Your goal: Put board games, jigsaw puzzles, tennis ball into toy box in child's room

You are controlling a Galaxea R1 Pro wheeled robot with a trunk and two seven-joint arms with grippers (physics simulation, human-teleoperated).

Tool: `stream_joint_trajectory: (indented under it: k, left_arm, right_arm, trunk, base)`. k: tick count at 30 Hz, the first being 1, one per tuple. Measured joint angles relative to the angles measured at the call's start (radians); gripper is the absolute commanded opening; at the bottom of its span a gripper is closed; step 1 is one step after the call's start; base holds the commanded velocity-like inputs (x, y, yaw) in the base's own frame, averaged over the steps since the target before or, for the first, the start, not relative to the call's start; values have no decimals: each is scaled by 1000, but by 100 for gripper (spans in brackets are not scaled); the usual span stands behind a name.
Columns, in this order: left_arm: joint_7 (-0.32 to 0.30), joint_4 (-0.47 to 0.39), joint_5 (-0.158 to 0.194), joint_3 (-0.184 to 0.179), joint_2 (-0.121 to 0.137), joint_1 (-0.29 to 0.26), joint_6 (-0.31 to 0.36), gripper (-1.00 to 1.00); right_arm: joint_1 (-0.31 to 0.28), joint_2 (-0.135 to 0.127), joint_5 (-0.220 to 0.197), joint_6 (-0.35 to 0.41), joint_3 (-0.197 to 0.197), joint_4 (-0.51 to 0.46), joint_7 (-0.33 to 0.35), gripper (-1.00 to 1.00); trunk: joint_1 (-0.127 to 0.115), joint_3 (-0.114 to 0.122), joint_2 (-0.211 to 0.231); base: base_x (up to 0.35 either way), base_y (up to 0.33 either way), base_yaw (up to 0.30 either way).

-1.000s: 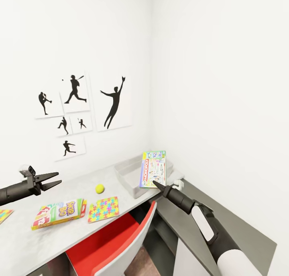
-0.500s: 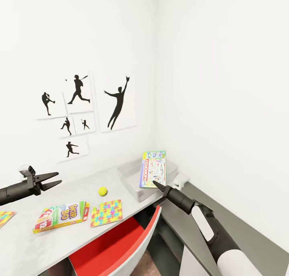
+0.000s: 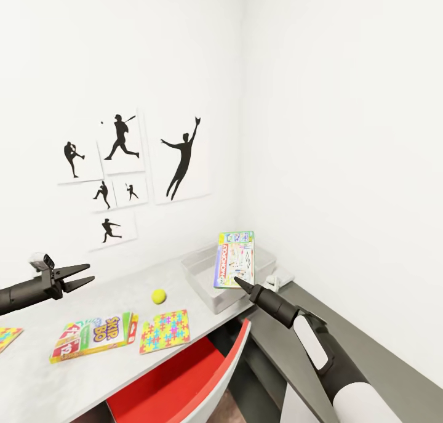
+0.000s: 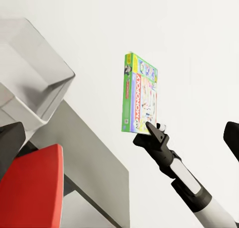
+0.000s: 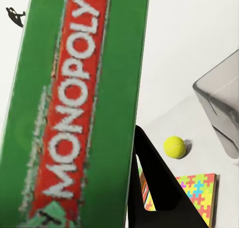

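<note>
- Long light-grey desk top (image 3: 117, 287) carries:
- shallow light-grey bin (image 3: 203, 274)
- small yellow-green ball (image 3: 159, 296)
- SKIP-BO box (image 3: 92, 337)
- two colourful jigsaw squares (image 3: 164, 331), one at the left edge (image 3: 7, 337)

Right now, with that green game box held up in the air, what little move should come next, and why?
Probably ease the right tool a little forward and lower. It holds the green Monopoly box upright in front of the toy box, which looks empty, so lowering it in seems the natural step.

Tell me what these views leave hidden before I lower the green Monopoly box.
- Light-grey toy box: floor hidden in head view behind the green Monopoly box.
- Second puzzle square: cut by the head view's edge.
- Right gripper: right wrist view shows one finger; the box covers the other.
</note>
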Motion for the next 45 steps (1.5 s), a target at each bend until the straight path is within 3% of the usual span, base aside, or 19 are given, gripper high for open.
stream_joint_trajectory:
  k: [15,18,21,23,24,26,29,30,31,35,40,45]
  left_arm:
    - [-1,0,0,0,0,0,0,100]
    - [-1,0,0,1,1,1,0,100]
    - [-1,2,0,1,1,1,0,100]
    - [-1,3,0,1,1,1,0,100]
    - [0,3,0,1,0,1,-1,100]
    - [1,3,0,0,-1,1,-1,100]
    - [2,3,0,0,-2,1,-1,100]
    - [3,3,0,-1,-2,1,-1,100]
    - [3,3,0,-1,-2,1,-1,100]
    - [3,4,0,0,-2,1,-1,100]
    - [3,4,-1,0,-2,1,-1,100]
    - [3,4,-2,-2,-1,1,-1,100]
  right_arm:
    - [0,0,-1,15,-1,0,-13,-100]
    - [0,1,-2,57,-2,0,-18,-100]
    - [-19,2,-7,178,-3,-9,-52,-100]
    - [-63,3,-20,271,-5,-38,-92,-100]
    - [-101,2,-10,337,-6,-57,-130,-100]
    - [-203,3,-41,473,-10,-85,-226,-100]
    - [-352,2,-28,566,-12,-86,-288,-100]
    - [-394,2,-63,607,-12,-82,-295,-100]
    - [-435,2,-41,634,-12,-71,-305,-100]
    - [-583,2,-35,682,-12,58,-371,-100]
    - [-715,9,-32,695,-12,254,-471,-100]
    - [-778,50,-27,707,-9,344,-591,-100]
  trunk:
    - [0,0,0]
    - [0,0,0]
    - [0,0,0]
    - [0,0,0]
    - [0,0,0]
    - [0,0,0]
    - [0,0,0]
    - [0,0,0]
    - [0,0,0]
    - [0,0,0]
    - [0,0,0]
    - [0,0,0]
  base:
    - [36,13,0]
    - [17,1,0]
    - [4,0,0]
    - [2,0,0]
    - [0,0,0]
    - [0,0,0]
    - [0,0,0]
    - [0,0,0]
    - [0,0,0]
    - [0,0,0]
    - [0,0,0]
    - [0,0,0]
